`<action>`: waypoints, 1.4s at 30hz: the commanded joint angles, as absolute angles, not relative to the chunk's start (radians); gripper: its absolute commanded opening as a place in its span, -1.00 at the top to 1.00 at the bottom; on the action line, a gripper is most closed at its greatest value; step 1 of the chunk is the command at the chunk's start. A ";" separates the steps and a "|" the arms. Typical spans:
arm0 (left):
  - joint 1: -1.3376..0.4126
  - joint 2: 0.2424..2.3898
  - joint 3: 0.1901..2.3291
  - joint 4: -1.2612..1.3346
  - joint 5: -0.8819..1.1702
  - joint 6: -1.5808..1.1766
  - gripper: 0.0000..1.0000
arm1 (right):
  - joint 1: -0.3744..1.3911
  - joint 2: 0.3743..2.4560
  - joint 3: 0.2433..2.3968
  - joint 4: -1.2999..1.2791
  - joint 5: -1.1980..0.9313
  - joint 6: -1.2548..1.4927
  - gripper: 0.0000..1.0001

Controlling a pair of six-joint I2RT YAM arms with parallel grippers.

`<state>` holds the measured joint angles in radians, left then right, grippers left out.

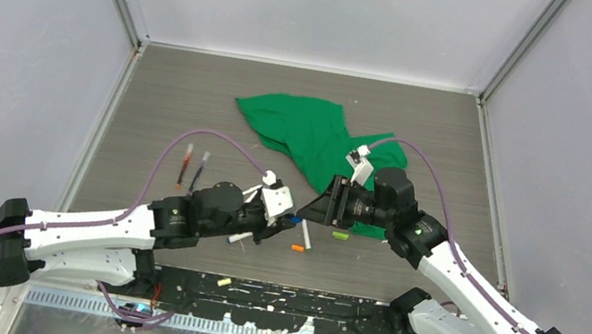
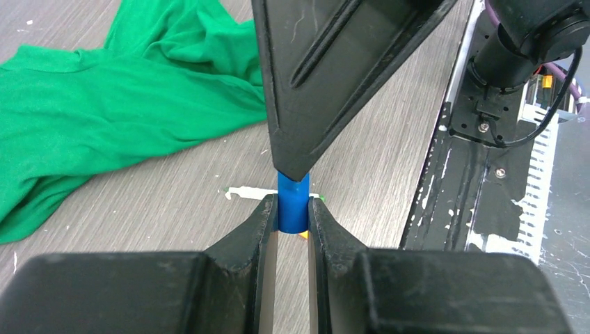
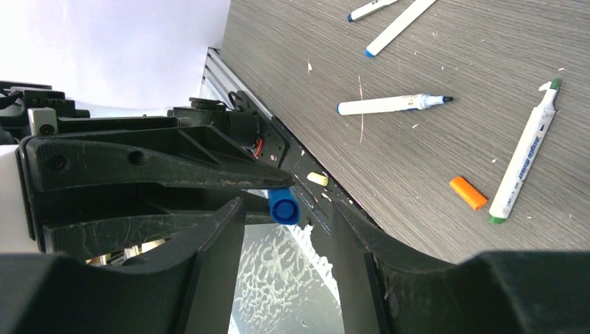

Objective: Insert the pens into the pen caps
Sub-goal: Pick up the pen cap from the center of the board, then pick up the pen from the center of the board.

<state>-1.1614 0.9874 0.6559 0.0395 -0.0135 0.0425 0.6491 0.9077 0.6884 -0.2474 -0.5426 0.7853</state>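
My left gripper (image 2: 293, 212) is shut on a short blue pen cap (image 2: 293, 191), held above the table; it also shows in the top view (image 1: 295, 219). My right gripper (image 3: 291, 217) is open and empty, its jaws spread around the blue cap's closed end (image 3: 283, 207). One right finger (image 2: 334, 69) hangs over the cap's top and hides it. Loose on the table lie a green-tipped pen (image 3: 525, 156), a pen with a dark tip (image 3: 389, 104), two more pens (image 3: 400, 24) and an orange cap (image 3: 467, 192). A green cap (image 1: 340, 235) lies near the right gripper (image 1: 314, 210).
A crumpled green cloth (image 1: 315, 138) lies behind the grippers. Two pens (image 1: 190, 169) lie at the left. A yellow cap (image 1: 224, 282) sits on the black base plate (image 1: 296, 308) at the near edge. Walls close in the table's sides and back.
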 commanded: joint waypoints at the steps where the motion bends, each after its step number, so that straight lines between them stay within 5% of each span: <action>1: -1.183 0.956 0.709 0.089 -0.033 0.052 0.72 | 0.654 0.896 0.715 -0.189 -0.551 0.785 -0.04; 20: -1.206 0.992 0.719 0.104 -0.075 0.061 0.75 | 0.658 0.890 0.675 -0.170 -0.614 0.790 0.33; 27: -1.207 0.992 0.716 0.099 -0.092 0.060 0.74 | 0.658 0.883 0.672 -0.170 -0.606 0.790 0.63; 29: -1.207 0.991 0.717 0.081 -0.104 0.050 0.49 | 0.657 0.873 0.673 -0.170 -0.584 0.790 0.67; 31: -1.207 0.978 0.717 0.037 -0.130 0.010 -0.14 | 0.656 0.859 0.677 -0.173 -0.558 0.784 0.69; 33: -1.206 0.947 0.693 -0.019 -0.161 -0.051 -0.42 | 0.647 0.846 0.681 -0.186 -0.535 0.766 0.70; 37: -1.207 0.868 0.623 -0.218 -0.224 -0.242 -0.52 | 0.578 0.822 0.657 -0.195 -0.554 0.744 0.70; 42: -1.185 0.912 0.593 -0.482 -0.295 -0.466 -0.28 | 0.499 0.826 0.621 -0.182 -0.618 0.725 0.70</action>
